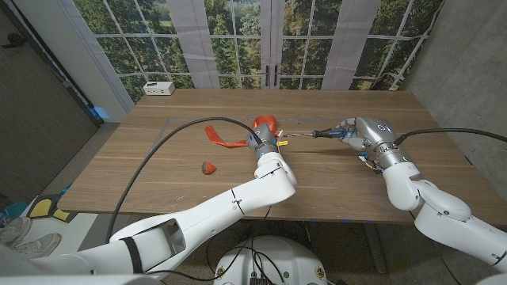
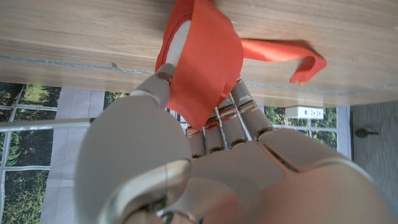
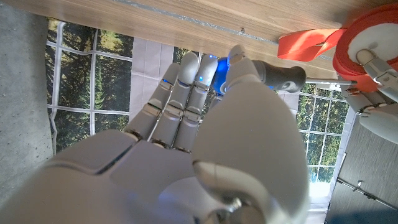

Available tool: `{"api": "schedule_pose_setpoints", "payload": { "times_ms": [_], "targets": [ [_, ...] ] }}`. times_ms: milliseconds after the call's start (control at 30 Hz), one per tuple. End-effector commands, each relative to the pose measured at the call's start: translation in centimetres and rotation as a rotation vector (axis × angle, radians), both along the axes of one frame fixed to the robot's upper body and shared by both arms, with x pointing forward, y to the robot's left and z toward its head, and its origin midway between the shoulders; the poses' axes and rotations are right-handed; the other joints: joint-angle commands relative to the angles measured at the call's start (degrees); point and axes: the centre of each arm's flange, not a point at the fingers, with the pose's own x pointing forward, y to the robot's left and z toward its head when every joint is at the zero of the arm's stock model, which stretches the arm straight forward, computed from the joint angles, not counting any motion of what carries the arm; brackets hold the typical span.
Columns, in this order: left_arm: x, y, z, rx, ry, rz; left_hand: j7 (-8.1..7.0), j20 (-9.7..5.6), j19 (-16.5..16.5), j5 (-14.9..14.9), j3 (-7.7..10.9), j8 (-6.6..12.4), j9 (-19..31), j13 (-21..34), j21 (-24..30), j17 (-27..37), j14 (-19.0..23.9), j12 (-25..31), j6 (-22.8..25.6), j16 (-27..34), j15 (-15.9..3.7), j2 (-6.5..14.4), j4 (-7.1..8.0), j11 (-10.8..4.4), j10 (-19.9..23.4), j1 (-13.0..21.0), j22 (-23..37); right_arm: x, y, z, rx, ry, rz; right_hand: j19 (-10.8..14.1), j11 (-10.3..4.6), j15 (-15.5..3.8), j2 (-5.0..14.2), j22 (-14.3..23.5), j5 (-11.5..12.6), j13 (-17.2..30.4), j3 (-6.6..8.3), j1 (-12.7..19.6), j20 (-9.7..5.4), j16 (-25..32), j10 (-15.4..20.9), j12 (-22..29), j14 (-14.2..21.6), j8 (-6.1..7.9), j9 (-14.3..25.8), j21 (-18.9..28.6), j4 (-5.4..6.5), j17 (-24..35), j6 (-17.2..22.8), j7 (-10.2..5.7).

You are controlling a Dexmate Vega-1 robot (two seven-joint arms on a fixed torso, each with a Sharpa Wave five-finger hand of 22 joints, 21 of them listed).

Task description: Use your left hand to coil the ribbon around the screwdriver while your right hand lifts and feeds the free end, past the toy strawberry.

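At centre of surface [image 1: 333, 170]: my left robot hand [image 1: 264, 146] grips the ribbon [image 1: 230, 140].
Right robot hand [image 1: 358, 134]: clamped on the screwdriver [image 1: 317, 134].
Toy strawberry [image 1: 208, 168]: near front-left, apart.

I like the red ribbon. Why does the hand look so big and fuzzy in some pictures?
In the left wrist view the left hand sits right at the camera, so it is soft while the ribbon is sharp; the right wrist view blurs the right hand likewise; the head view is clear.
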Motion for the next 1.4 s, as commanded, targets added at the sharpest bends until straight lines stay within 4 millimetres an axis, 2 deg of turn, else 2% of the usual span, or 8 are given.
{"api": "schedule_pose_setpoints", "payload": {
  "times_ms": [33,233,533,800,1400],
  "targets": [
    [-0.2,0.6,0.4,0.063,-0.069,0.075,-4.08,-0.20,0.52,0.09,1.55,2.27,0.77,2.40,1.95,6.13,10.52,1.55,8.74,3.42,-13.44,4.27,0.99,-10.41,12.42,5.40,0.60,-0.3,0.1,0.1,0.000,-0.001,-0.003,-0.44,0.04,-6.37,2.94,0.02,0.25,0.11,0.21,-1.61,-2.09,-0.21,0.03,-0.20,0.44,0.48,3.14,0.24,0.44,0.39,10.52,1.20],
    [-1.0,1.0,1.0,0.055,-0.115,0.071,-3.95,-0.10,0.04,0.03,1.42,2.26,0.89,3.01,3.05,6.89,10.53,2.38,9.87,3.66,-13.26,4.01,0.92,-10.22,13.90,5.79,0.89,-0.1,0.1,0.3,0.014,0.005,0.012,-0.47,-0.09,-6.38,2.93,-0.03,0.24,0.28,0.18,-1.57,-2.12,-0.31,0.10,-0.14,0.53,0.36,3.16,0.41,0.46,0.61,10.55,1.13],
    [-1.9,2.6,2.4,-0.009,-0.150,0.033,-4.02,0.17,-0.52,0.04,1.40,1.97,0.99,3.67,4.13,7.13,11.07,2.96,10.41,3.60,-13.11,3.73,1.03,-10.28,14.47,5.83,1.12,0.6,0.1,0.7,0.057,0.014,0.039,0.50,0.96,-6.55,2.68,-0.18,0.11,-0.63,-0.10,-0.93,-1.40,0.33,1.62,-0.37,2.22,0.39,2.72,1.32,-0.09,-0.28,12.17,1.79],
    [-3.0,3.9,3.4,-0.100,-0.286,-0.015,-3.88,0.20,-1.15,0.09,1.47,1.64,1.09,4.38,5.19,7.21,11.34,3.63,10.89,3.27,-13.23,3.52,1.03,-10.16,15.12,5.87,1.32,1.3,-0.6,1.0,0.147,0.035,0.077,0.18,1.01,-6.37,2.57,-0.28,-0.08,-0.53,-0.50,-0.87,-1.53,0.58,1.78,-0.48,2.60,-0.07,2.43,1.65,-0.26,-1.27,12.20,1.74],
    [-3.5,6.5,6.9,-0.142,-0.354,-0.117,-3.96,-0.01,-1.87,0.10,1.55,1.05,1.31,5.56,7.18,7.45,11.52,4.19,11.49,2.66,-13.44,3.42,1.07,-10.26,15.01,5.85,1.56,2.3,-1.2,0.9,0.282,0.078,0.150,-0.01,1.25,-6.31,2.72,-0.42,-0.28,-0.26,-0.82,-0.57,-1.36,1.14,1.99,-0.63,2.50,-0.49,2.37,2.42,-0.51,-1.51,12.54,2.10]
  ]
}}
